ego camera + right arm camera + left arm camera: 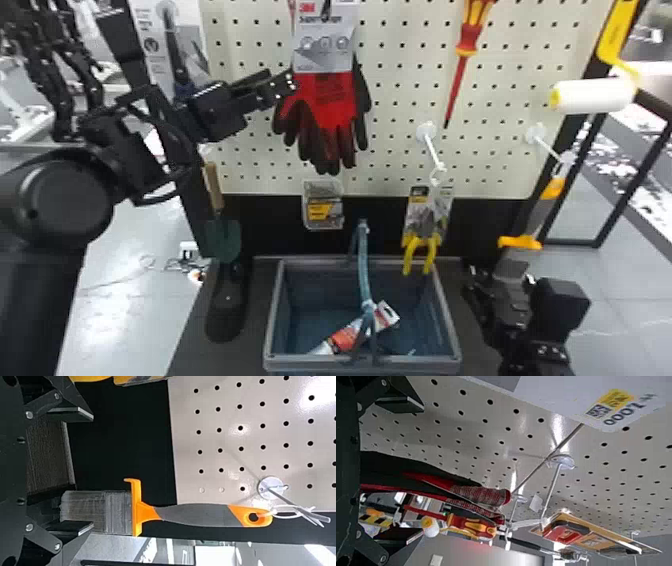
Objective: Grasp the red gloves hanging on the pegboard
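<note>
1. The left fingers (272,89) are standing spread apart at the side edge of the red gloves (325,107); in the left wrist view the gloves are lying in the gap between the two fingers and staying clear of at least one of them, so nothing is being clamped yet.
2. The gloves are hanging on the pegboard (400,100), with their cuffs sitting above the left fingers and their dark tips drooping below them; judging from this, the approach is still under way, while closing on the gloves and drawing them off the hook are remaining to be done.
3. The right fingers (67,413) are likewise standing released, parked low and well apart from the gloves; a paint brush (136,508) with an orange guard is hanging just ahead of them, and whether it is touching them cannot be told.
4. As for writing, a grey header card (324,42) is sitting above the left fingers, carrying a logo, a line of lettering and three round symbols; a yellow label (613,400) with a code square is showing beyond those fingers beside a row of black characters; a pliers packet (422,195) with a yellow label is hanging well below them, its print being too small to make out.
</note>
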`<state>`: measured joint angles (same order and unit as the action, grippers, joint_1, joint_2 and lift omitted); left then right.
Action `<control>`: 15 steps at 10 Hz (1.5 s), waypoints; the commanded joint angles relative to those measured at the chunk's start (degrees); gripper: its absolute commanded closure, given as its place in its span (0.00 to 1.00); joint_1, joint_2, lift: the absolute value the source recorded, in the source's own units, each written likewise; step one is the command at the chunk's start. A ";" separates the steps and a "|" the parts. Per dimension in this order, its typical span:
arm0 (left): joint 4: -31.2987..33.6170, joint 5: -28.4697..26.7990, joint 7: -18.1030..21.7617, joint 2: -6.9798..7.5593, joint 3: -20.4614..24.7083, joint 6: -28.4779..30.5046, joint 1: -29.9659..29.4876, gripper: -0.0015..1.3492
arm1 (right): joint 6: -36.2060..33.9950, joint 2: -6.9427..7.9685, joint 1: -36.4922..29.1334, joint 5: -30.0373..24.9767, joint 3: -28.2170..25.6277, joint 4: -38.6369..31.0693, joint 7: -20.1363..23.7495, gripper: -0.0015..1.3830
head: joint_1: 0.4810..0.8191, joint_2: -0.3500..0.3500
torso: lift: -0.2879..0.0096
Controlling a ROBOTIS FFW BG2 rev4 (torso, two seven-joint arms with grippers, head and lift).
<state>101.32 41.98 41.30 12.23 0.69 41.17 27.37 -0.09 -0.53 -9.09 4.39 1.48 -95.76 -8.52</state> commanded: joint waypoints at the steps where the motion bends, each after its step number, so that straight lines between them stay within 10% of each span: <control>1: -3.32 1.53 1.33 0.60 -2.27 0.58 1.90 0.15 | 0.00 0.00 0.30 -0.08 0.10 0.13 0.08 0.23 | 0.20 0.50 | 0.63; 6: -9.38 0.21 6.07 1.39 -5.88 1.81 6.82 0.17 | 0.00 -0.26 0.74 -0.08 0.10 0.31 0.52 0.23 | 0.20 0.50 | 0.63; 7: -9.47 -0.67 6.42 1.48 -6.32 1.89 7.35 0.31 | 0.00 -0.35 0.74 -0.08 0.10 0.31 0.61 0.23 | 0.20 0.50 | 0.63; 8: -9.56 -1.37 6.51 1.39 -6.40 1.89 7.52 0.68 | 0.00 -0.44 0.74 -0.08 0.10 0.31 0.61 0.23 | 0.20 0.50 | 0.63; 10: -9.56 -1.64 6.60 1.30 -6.49 1.89 7.61 0.91 | 0.00 -0.53 0.74 0.00 0.10 0.31 0.61 0.23 | 0.20 0.50 | 0.63; 15: -9.47 -1.99 6.60 1.04 -6.14 1.89 7.17 0.90 | 0.00 -0.62 0.74 0.00 0.10 0.31 0.61 0.23 | 0.20 0.50 | 0.63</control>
<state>91.84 39.96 47.90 13.28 -5.49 43.06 34.63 -0.09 -1.14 -8.35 4.40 1.58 -95.45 -7.91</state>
